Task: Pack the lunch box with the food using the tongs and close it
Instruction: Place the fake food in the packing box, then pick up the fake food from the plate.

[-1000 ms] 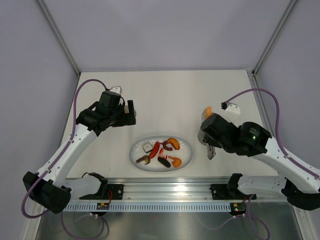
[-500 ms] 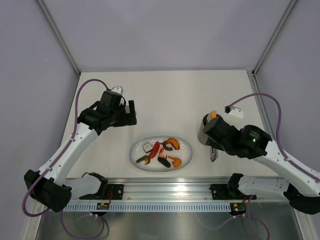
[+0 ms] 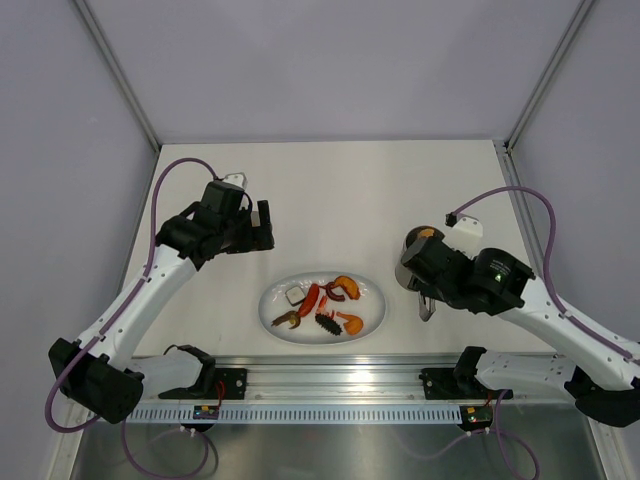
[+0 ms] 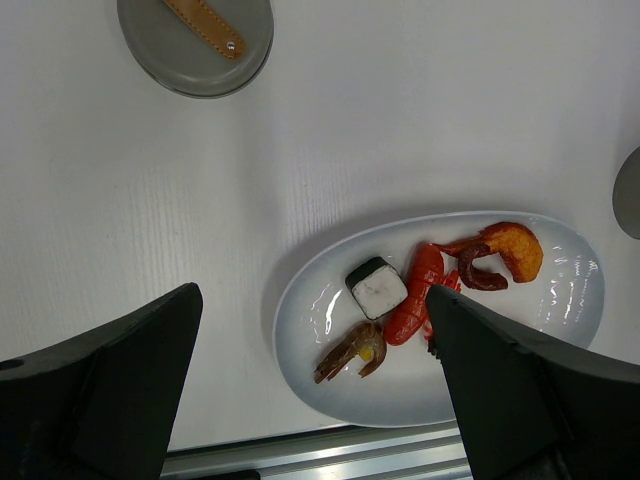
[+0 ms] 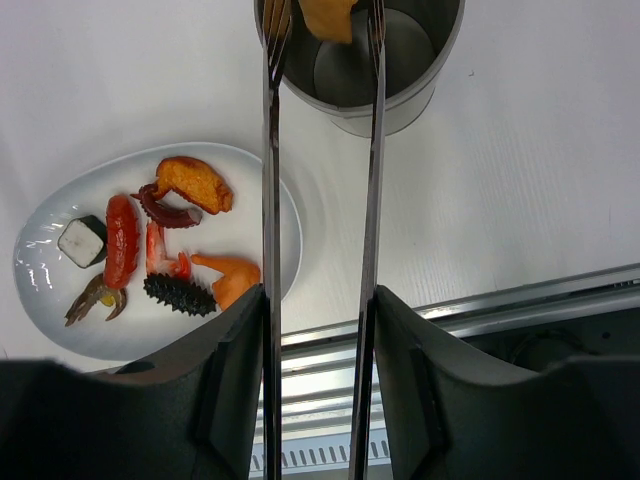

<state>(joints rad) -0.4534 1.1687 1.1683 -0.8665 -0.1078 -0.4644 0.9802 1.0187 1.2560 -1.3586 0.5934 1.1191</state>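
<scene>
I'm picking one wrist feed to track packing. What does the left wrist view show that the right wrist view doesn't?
Only the left wrist view: the round grey lid with a tan bar handle. Only the right wrist view: the slim silver metal tongs, an orange piece between their arms over the open dark grey cylindrical lunch box, and the dark ridged piece. Both: the white oval plate with red sausage and white square piece; the left view catches only the lunch box's edge.

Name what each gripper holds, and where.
Right gripper: slim silver metal tongs, squeezed across both arms, far from the tips. Orange food piece sits between those tips above the dark grey cylindrical container; pinched or not, unclear. Left gripper: nothing.
</scene>
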